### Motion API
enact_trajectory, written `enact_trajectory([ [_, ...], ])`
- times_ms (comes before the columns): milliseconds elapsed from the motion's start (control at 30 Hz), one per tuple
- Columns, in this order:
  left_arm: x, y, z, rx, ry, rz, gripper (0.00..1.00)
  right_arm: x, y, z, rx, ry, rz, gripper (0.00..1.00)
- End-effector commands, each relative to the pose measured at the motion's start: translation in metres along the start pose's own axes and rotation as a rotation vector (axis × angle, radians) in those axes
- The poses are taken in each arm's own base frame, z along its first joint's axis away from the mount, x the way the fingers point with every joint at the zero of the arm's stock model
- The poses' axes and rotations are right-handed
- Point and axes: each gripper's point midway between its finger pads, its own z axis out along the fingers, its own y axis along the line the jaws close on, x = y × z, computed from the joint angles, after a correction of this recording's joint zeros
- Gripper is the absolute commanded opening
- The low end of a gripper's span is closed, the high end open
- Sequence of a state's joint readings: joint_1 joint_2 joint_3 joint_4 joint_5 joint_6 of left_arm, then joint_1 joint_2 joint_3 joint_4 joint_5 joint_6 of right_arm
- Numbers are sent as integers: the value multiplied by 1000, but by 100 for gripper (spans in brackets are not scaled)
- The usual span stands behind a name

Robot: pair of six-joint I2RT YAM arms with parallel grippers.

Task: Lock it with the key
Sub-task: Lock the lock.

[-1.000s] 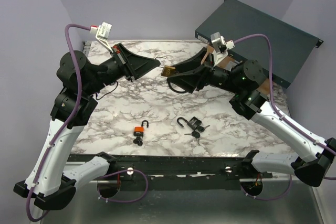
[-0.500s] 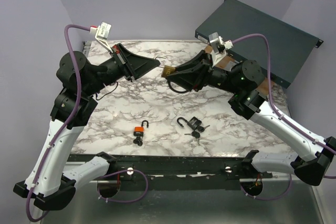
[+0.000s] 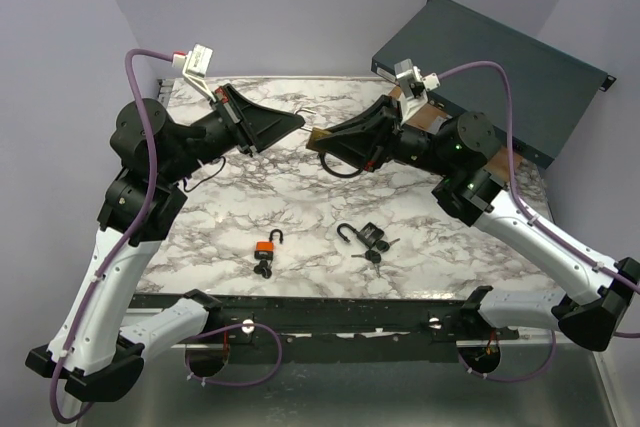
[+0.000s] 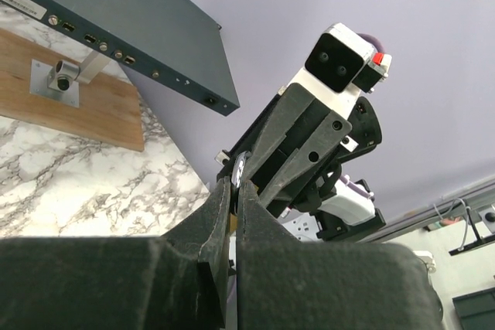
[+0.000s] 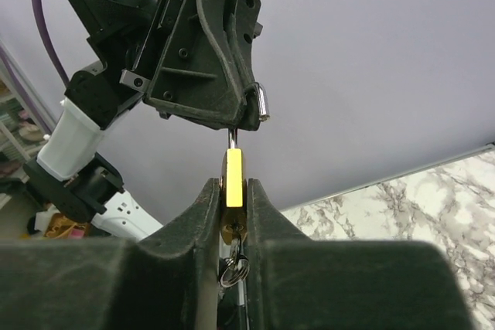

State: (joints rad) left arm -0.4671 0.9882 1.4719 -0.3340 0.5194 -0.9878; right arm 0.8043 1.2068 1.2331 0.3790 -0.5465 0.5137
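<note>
Right gripper (image 5: pixel 232 191) is raised in mid-air over the far middle of the marble table (image 3: pixel 250 209), its two fingers pressed against the flat sides of a brass padlock (image 5: pixel 233 166), which stands edge-on between them with a small key ring (image 5: pixel 232 270) hanging under its body. Left gripper (image 3: pixel 299 123) meets it nose to nose from the opposite side, its jaws fully closed at the tip, right where the padlock's silver shackle (image 5: pixel 264 102) runs up out of the brass body and curves past the fingertips; it appears to pinch that shackle, though the contact itself is hidden. Behind the right arm, a dark rack unit (image 3: pixel 500 67) lies slanted across the far right corner, with a wooden board (image 4: pixel 93 113) on the table beneath its near edge. Near the front of the table, well apart from the grippers, a black padlock (image 3: pixel 368 236) lies with its shackle open and keys (image 3: pixel 374 257) just beside it. To its left lies a smaller orange padlock (image 3: pixel 266 247), shackle also open.
</note>
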Motion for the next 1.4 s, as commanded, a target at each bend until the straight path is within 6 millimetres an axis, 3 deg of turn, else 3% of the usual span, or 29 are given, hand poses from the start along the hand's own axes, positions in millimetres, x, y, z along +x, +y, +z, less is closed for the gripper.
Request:
enact_trajectory([
  [0, -5, -8, -2, 25, -28, 16, 0, -11, 6, 4, -10, -19, -9, 8],
  [33, -4, -7, -2, 24, -25, 16, 0, -10, 6, 4, -6, -18, -10, 1],
  [167, -1, -2, -2, 3, -1, 65, 2, -9, 4, 2, 20, -3, -7, 1],
  [267, -2, 15, -13, -92, -9, 221, 40, -8, 7, -3, 37, 34, 16, 1],
  [333, -8, 23, -25, -147, -35, 368, 53, -5, 16, -8, 19, 63, 48, 1],
  [400, -13, 18, -34, -138, -51, 510, 57, 0, 24, -13, -1, 102, 89, 1],
  [500, -10, -6, -40, -18, -35, 678, 57, 10, 35, -17, -42, 158, 163, 1],
  [600, 9, -32, -43, 182, 38, 787, 57, 19, 45, -19, -92, 217, 229, 1],
  [733, 36, -51, -45, 393, 160, 830, 57, 20, 55, -23, -124, 241, 259, 1],
  [1033, 69, -58, -55, 616, 332, 763, 54, 8, 68, -28, -149, 247, 254, 1],
  [1367, 83, -49, -61, 627, 374, 718, 47, 1, 68, -28, -131, 241, 235, 1],
])
